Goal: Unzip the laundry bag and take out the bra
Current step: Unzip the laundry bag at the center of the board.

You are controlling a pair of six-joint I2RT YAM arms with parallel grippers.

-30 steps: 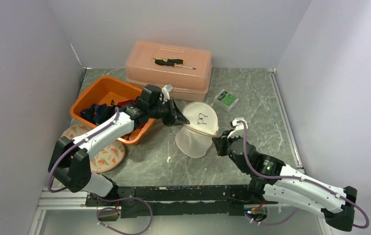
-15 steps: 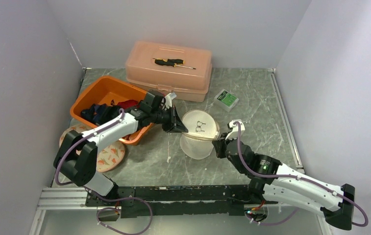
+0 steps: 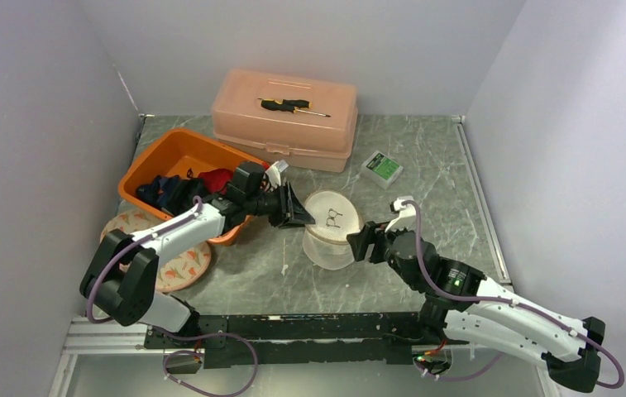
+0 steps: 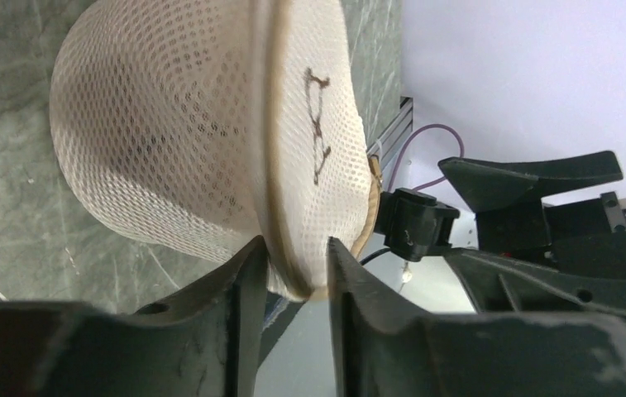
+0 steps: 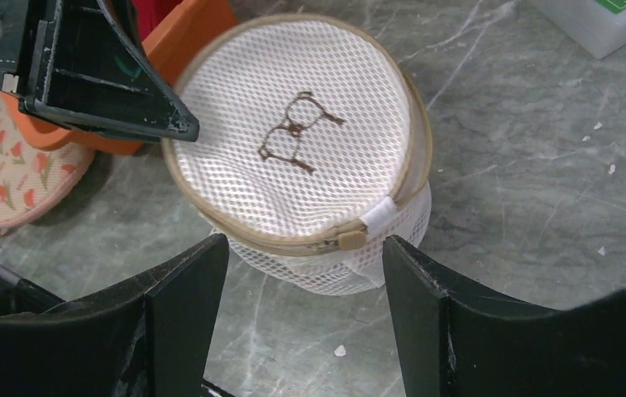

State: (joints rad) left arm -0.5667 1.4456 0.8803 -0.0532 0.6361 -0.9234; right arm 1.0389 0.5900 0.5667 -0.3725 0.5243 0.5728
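The laundry bag point(image 3: 332, 230) is a round white mesh pouch with tan trim and a brown bra drawing on its lid point(image 5: 297, 132). It rests on the marble table, lid tilted up toward the left. My left gripper point(image 3: 301, 217) stands open at the bag's left side, and the tan rim point(image 4: 280, 207) still lies between its parted fingers point(image 4: 294, 248). My right gripper point(image 3: 360, 246) is wide open just in front of the bag point(image 5: 305, 252), holding nothing. The tan zipper pull point(image 5: 352, 239) lies shut on the rim facing it. The bra does not show.
An orange tub point(image 3: 179, 155) with dark clothes point(image 3: 169, 188) sits left of the bag, behind the left arm. A pink plastic box point(image 3: 284, 128) with a screwdriver point(image 3: 293, 105) stands at the back. A small green-and-white box point(image 3: 382, 168) lies back right, a floral cloth pad front left.
Both grippers have opened. The bag, held up and stretched between them before, has sunk onto the table. The left gripper dropped slightly toward the near left.
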